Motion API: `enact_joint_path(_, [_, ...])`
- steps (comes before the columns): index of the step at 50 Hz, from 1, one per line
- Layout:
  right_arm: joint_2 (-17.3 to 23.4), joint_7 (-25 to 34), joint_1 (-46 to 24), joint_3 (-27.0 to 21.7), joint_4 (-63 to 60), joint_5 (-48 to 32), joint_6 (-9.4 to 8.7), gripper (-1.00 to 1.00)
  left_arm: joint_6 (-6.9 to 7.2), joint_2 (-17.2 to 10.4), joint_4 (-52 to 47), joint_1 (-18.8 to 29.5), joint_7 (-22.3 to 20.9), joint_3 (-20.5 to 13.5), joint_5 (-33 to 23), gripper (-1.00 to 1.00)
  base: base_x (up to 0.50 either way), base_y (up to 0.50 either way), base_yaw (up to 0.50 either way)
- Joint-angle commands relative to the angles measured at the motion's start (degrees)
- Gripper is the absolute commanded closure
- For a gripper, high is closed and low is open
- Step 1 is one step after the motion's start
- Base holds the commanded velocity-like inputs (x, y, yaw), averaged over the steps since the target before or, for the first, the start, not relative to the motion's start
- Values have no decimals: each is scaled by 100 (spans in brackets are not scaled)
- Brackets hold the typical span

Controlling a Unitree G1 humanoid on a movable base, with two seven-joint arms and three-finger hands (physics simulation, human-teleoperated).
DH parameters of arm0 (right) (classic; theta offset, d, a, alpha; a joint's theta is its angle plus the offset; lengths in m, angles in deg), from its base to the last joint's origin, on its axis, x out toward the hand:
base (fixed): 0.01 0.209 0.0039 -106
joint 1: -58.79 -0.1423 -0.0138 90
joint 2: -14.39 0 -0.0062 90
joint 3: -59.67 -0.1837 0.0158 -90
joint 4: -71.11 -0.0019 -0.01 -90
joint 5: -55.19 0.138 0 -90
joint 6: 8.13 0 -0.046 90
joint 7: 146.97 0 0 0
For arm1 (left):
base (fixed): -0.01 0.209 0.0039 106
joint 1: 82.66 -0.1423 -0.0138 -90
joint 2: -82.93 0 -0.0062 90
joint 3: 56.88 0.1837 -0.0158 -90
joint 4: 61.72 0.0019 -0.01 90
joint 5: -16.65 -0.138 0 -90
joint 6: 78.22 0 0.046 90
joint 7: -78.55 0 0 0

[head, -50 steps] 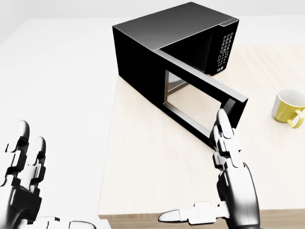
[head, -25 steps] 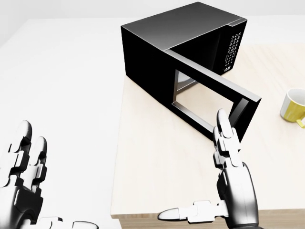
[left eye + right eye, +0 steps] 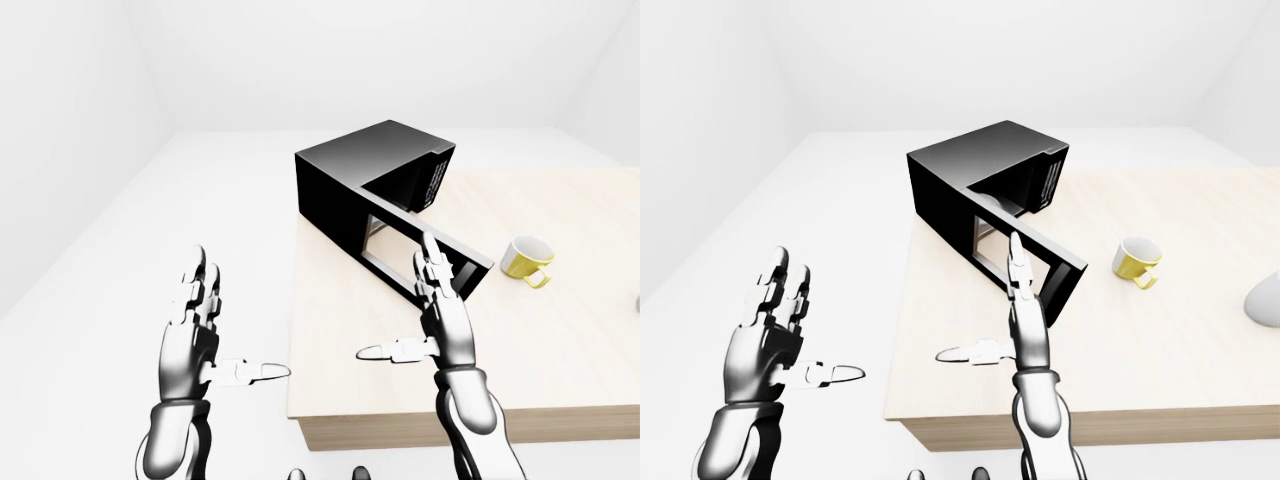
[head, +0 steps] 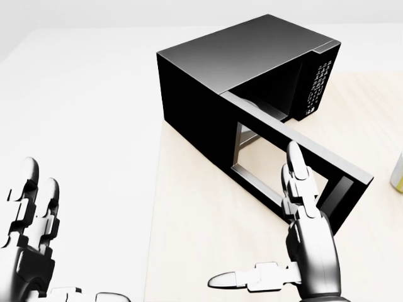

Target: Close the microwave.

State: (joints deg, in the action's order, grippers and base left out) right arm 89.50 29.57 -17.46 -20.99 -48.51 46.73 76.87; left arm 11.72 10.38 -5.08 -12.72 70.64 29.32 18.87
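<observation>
A black microwave (image 4: 239,56) stands on a light wooden table (image 4: 201,214), its control panel at the right end. Its door (image 4: 296,163) with a window stands wide open, swung out toward the view's lower right. My right hand (image 4: 296,233) is open, fingers straight up, thumb pointing left, just below and over the door's outer edge; I cannot tell whether it touches. My left hand (image 4: 31,239) is open at the lower left, off the table. Both hands also show in the left-eye view (image 3: 200,330).
A yellow mug (image 3: 527,260) stands on the table to the right of the door. A pale rounded object (image 3: 1265,300) sits at the right edge of the right-eye view. The table's left edge (image 4: 154,207) runs down the head view. White floor surrounds it.
The whole picture has shifted: the microwave now sits larger, lower and more to the right, and the mug has slid nearly out of the head view. Both hands keep their pose.
</observation>
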Motion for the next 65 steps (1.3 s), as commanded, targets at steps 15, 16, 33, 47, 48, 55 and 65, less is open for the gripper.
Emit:
enact_joint_path(15, [-17, -17, -7, -38, 6, 93, 0, -100, 301, 14, -88, 27, -32, -43, 58, -100, 26, 0, 0])
enact_joint_path(16, [-19, -20, -1, -38, 1, 91, 0, -100, 307, 13, -88, 26, -28, -41, 57, -100, 50, 0, 0])
enact_joint_path(33, [-6, -67, 40, 18, 39, 16, 112, -100, 27, -5, -12, -50, -64, 7, 123, -100, 12, 0, 0])
enact_joint_path(47, [-8, -74, 13, 4, 119, 13, 161, -100, 23, 0, 14, -26, -47, -31, 130, -100, 0, 0, 0])
enact_joint_path(48, [-10, -73, -20, -18, 190, 24, 185, -100, 23, 2, 2, -35, -52, -29, 134, -100, 0, 0, 0])
enact_joint_path(55, [-44, -46, -128, -122, 428, 60, 236, -100, 27, 9, 8, -23, -56, -35, 137, -100, 0, 0, 0])
enact_joint_path(65, [-102, -36, -384, -299, 968, 91, 388, -100, 62, 8, -8, -16, -68, -49, 163, -100, 0, 0, 0])
